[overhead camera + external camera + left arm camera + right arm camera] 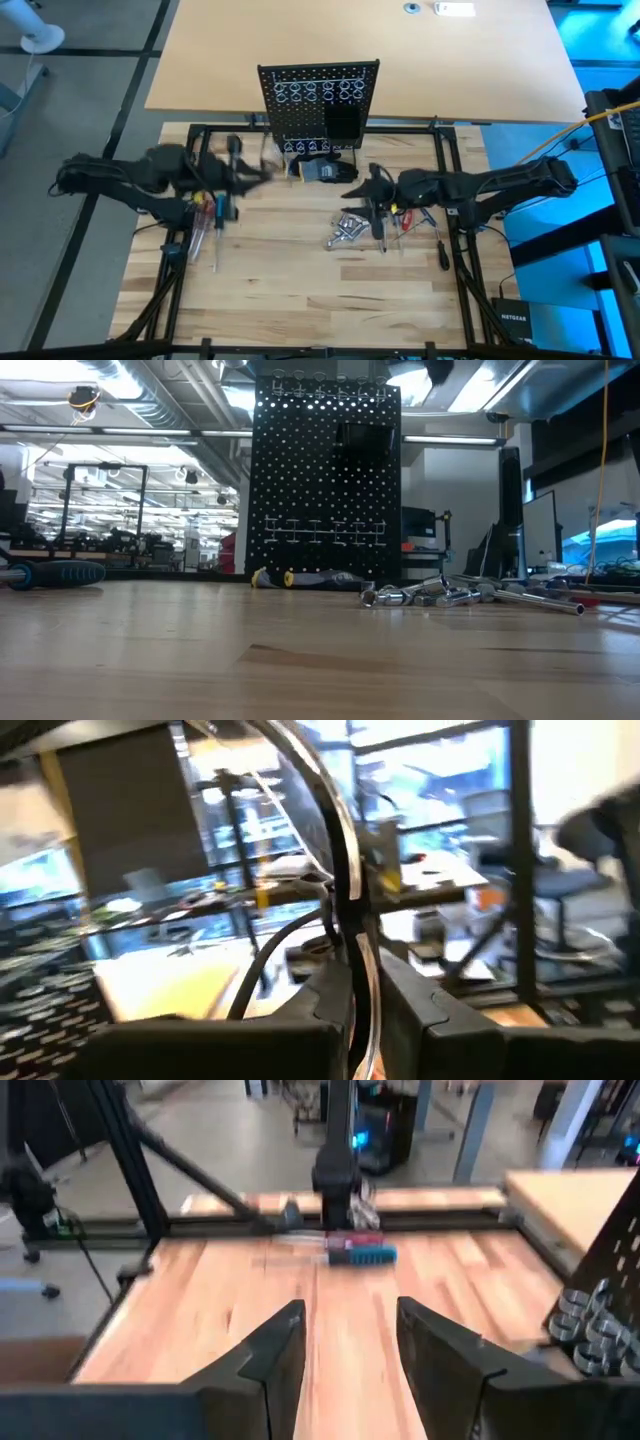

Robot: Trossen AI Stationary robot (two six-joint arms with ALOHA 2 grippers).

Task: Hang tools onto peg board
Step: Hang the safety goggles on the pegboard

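Note:
The black peg board (320,105) stands upright at the table's far middle, with pale ring holders (590,1320) and a black bin (365,435). My left gripper (262,172) hovers left of the board's foot, shut on a clear pair of safety glasses that is blurred. My right gripper (375,195) is open to the right of the board's foot, above the small silver pieces (348,228), with nothing between its fingers (350,1345). Screwdrivers lie flat on the table at the left (205,215) and right (410,215). My left gripper pinches the thin edge of the clear glasses between its two fingers (430,1010). The glasses stick out past the fingertips, away from the wrist. They are held up off the table. Blur hides which end of the glasses the fingers have.
A dark bundle with yellow spots (325,170) lies at the peg board's foot. A black-handled screwdriver (232,150) lies near the right arm, and a blue-handled one (55,573) at the left. A black frame (445,150) borders the wooden table. Bare wood (300,290) stretches toward the near edge.

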